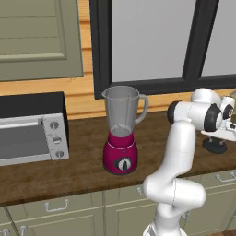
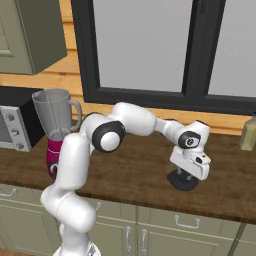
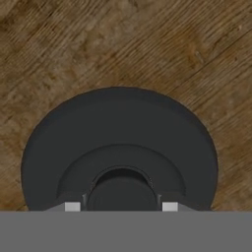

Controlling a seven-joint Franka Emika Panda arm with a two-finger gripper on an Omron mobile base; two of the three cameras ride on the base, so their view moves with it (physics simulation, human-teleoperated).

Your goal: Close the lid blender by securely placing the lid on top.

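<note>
Lid (image 3: 74,138) lay flat on counter (image 2: 135,170), gripper (image 2: 186,176) straddling knob (image 3: 123,194), grip state unclear; blender (image 1: 121,129) uncapped, well apart.

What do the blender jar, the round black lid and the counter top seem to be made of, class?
Clear greyish tapered blender jar: probably glass or clear plastic, since its inside shows through its side. Small round black lid: likely matte plastic or rubber, dull and without sharp glints. Brown counter top: wood by its look, with streaky grain lines.

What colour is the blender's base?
Magenta, with a black dial; the blender base shows best in the left base view.
</note>
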